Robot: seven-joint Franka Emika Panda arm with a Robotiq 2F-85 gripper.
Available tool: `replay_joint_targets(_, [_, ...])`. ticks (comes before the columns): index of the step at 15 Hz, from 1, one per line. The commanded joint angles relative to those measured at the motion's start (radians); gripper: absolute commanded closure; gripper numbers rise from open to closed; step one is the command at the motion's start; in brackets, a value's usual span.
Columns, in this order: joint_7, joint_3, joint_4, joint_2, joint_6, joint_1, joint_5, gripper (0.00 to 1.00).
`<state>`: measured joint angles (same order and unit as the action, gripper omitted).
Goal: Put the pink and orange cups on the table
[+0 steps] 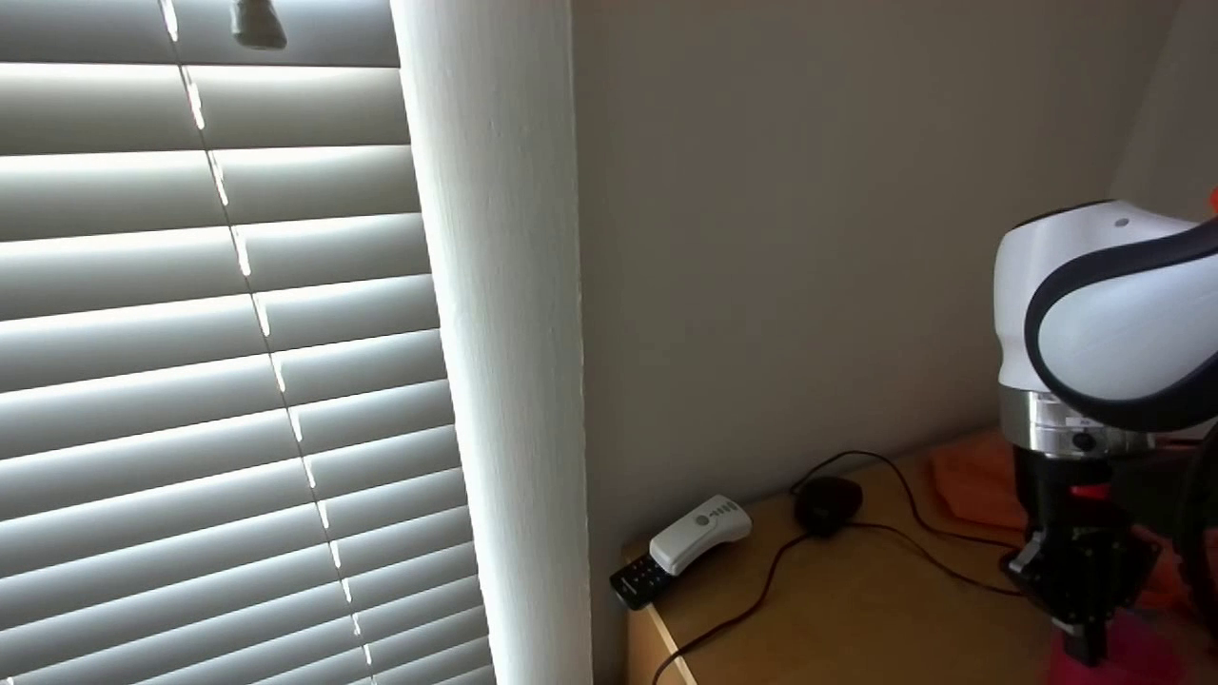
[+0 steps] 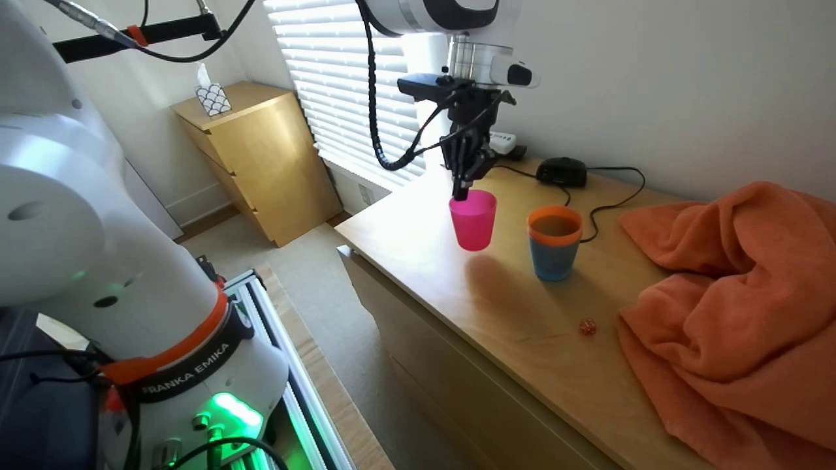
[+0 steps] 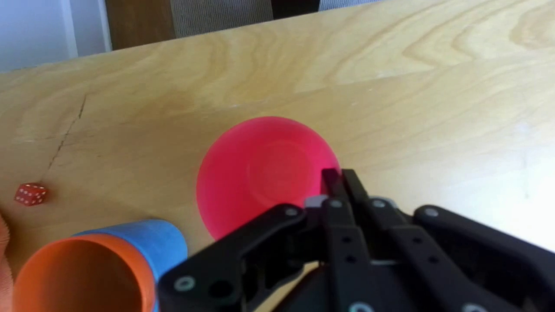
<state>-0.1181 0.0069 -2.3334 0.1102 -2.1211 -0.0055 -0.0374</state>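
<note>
Your pincer (image 3: 341,177) is clamped on the rim of the pink cup (image 2: 474,225), so the cup's body hangs off to one side of the hold, leftward in the wrist view, rather than centred beneath it. The cup is mouth-up with its long axis close to vertical, and in an exterior view its base looks clear of the tabletop (image 2: 418,235), a shadow (image 2: 491,281) lying just apart from it. That gap straight below is what your coming move seems to turn on: I'd lower along the cup's own axis until the base sits flat, then let go, since an off-centre hold could tip it if released high. Farther out, near the pink cup but apart from it, the orange cup (image 2: 555,239) sits nested in the blue cup (image 2: 555,264), so it will probably need lifting out afterwards.
</note>
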Motion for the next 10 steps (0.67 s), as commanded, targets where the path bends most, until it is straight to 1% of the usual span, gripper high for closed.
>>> replay_joint_targets(1, [0.006,0.001,0.018,0.065,-0.040,0.008,0.033,0.99])
replay_joint_targets(4, [0.008,0.000,0.029,0.091,-0.051,0.009,0.044,0.99])
replay_joint_targets(5, [0.007,-0.001,0.034,0.097,-0.050,0.010,0.044,0.97])
replay_joint_targets(6, [0.005,-0.001,0.038,0.099,-0.051,0.010,0.043,0.71])
replay_joint_targets(7, [0.004,-0.002,0.042,0.099,-0.051,0.010,0.043,0.70])
replay_joint_targets(10, [0.003,-0.004,0.043,0.072,-0.050,0.006,0.057,0.50])
